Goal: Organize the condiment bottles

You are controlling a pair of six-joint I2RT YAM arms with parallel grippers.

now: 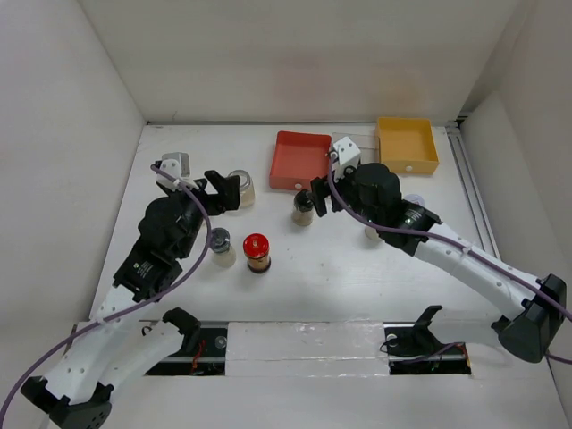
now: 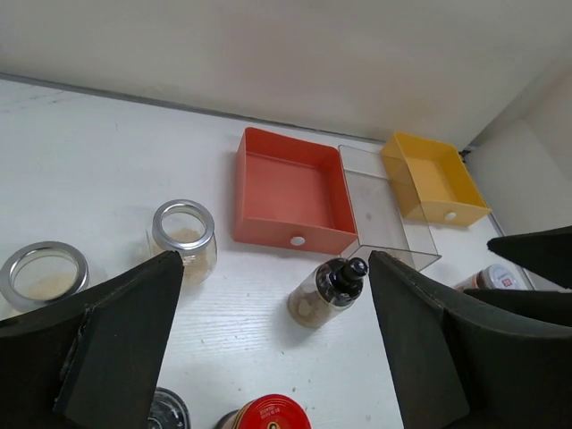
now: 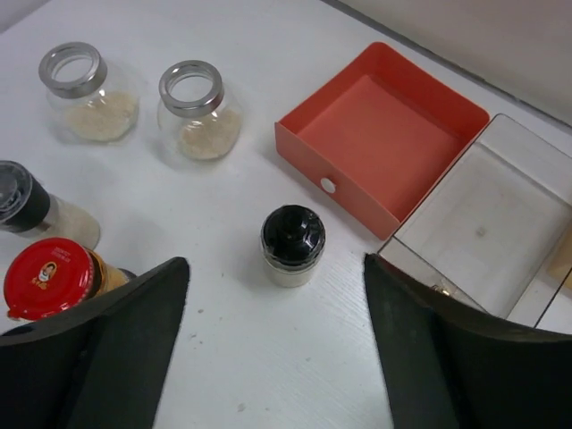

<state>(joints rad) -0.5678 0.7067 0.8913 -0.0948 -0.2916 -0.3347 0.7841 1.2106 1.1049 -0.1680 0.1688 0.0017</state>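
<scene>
Near front edge of red square plastic tray [image 1: 299, 156], small black-capped glass bottle [image 1: 303, 207] stands free; right gripper [image 1: 319, 195], left gripper [image 1: 223, 189] spread wide.

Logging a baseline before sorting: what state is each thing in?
left hand: open, empty
right hand: open, empty
red tray: empty
clear tray: empty
yellow tray: empty
black-capped bottle: upright, capped
red-capped bottle: upright, capped
grey-capped bottle: upright, capped
left silver-rimmed jar: upright, some pale powder
right silver-rimmed jar: upright, some pale powder

Tally by kind
There were three trays [image 1: 299, 159], two silver-rimmed jars [image 3: 198, 109], two dark-capped bottles [image 3: 292, 246], one red-capped bottle [image 1: 257, 252], and possibly a sixth bottle [image 2: 494, 279], mostly hidden.
</scene>
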